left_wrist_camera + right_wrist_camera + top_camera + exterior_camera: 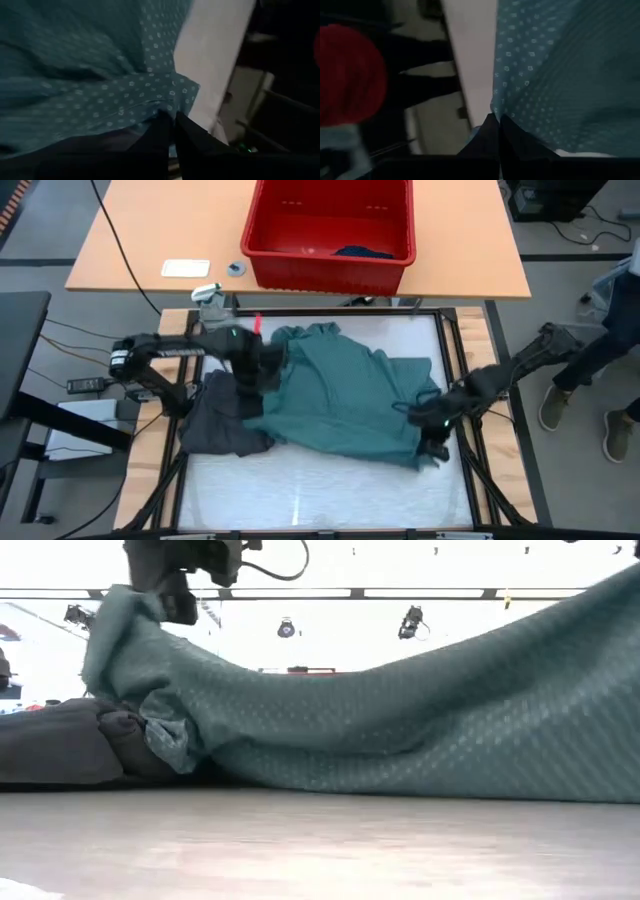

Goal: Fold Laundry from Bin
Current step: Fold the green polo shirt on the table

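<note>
Teal-green cloth with small pale dots, the T-shirt (345, 395) lies spread and rumpled across the middle of the white work surface (320, 480), its back edge bunched near the table's far rail. From table height it rises in a long slope, lifted at both ends and sagging between. A dark grey piece (215, 420) lies crumpled at its left side, touching it and partly tucked under its edge.

Left gripper (262, 370) sits at the shirt's left edge, fingers pinched nearly together on a fold of the dotted fabric, which it holds raised off the surface. Right gripper (432, 418) is at the shirt's right side, fingers closed tight on the hem there.

Behind the work surface, on a wooden table (150, 240), stands the red bin (330, 230); a dark blue garment (362, 252) shows low inside it, mostly hidden by the front wall.

The shirt's sleeves and neckline cannot be made out among the folds. At the frame's right edge, a person's legs and shoes (590, 395) are cut off.
</note>
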### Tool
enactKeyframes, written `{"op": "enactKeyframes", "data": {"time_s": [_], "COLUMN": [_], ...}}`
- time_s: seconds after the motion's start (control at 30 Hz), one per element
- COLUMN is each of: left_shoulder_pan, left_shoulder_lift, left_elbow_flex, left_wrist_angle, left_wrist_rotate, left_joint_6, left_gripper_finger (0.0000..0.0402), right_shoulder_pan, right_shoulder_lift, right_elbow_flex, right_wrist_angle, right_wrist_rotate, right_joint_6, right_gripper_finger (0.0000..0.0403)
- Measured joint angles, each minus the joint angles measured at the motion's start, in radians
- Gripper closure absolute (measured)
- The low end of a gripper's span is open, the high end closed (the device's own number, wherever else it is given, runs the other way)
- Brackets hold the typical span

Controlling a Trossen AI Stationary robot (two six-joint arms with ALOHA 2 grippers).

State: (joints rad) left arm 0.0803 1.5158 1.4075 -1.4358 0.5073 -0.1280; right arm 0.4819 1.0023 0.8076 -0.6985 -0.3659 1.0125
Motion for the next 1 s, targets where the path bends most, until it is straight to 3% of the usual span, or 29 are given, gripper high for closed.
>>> {"op": "enactKeyframes", "data": {"time_s": [0.23,0.43,0.57,0.73,0.87,1.0], "left_shoulder_pan": [-0.159,-0.195,-0.163,-0.091,-0.006,0.107], "left_shoulder_lift": [0.001,-0.017,-0.044,-0.060,-0.060,-0.040], "left_elbow_flex": [-0.079,-0.078,-0.074,-0.021,0.014,-0.004], "left_wrist_angle": [0.106,0.095,0.081,0.079,0.141,0.297], "left_wrist_rotate": [0.096,0.103,0.103,0.066,-0.093,-0.127], "left_joint_6": [-0.120,-0.172,-0.183,-0.193,-0.179,-0.141], "left_gripper_finger": [0.0316,0.0258,0.0232,0.0218,0.0216,0.0219], "right_shoulder_pan": [0.132,0.159,0.131,0.082,-0.013,-0.168], "right_shoulder_lift": [0.099,0.136,0.092,0.015,-0.011,-0.001], "right_elbow_flex": [-0.216,-0.237,-0.236,-0.236,-0.236,-0.237], "right_wrist_angle": [0.565,0.714,0.681,0.534,0.307,0.088], "right_wrist_rotate": [-0.073,-0.133,-0.175,-0.121,-0.011,0.129], "right_joint_6": [0.241,0.289,0.298,0.317,0.237,0.146], "right_gripper_finger": [0.0392,0.0319,0.0279,0.0271,0.0275,0.0278]}}
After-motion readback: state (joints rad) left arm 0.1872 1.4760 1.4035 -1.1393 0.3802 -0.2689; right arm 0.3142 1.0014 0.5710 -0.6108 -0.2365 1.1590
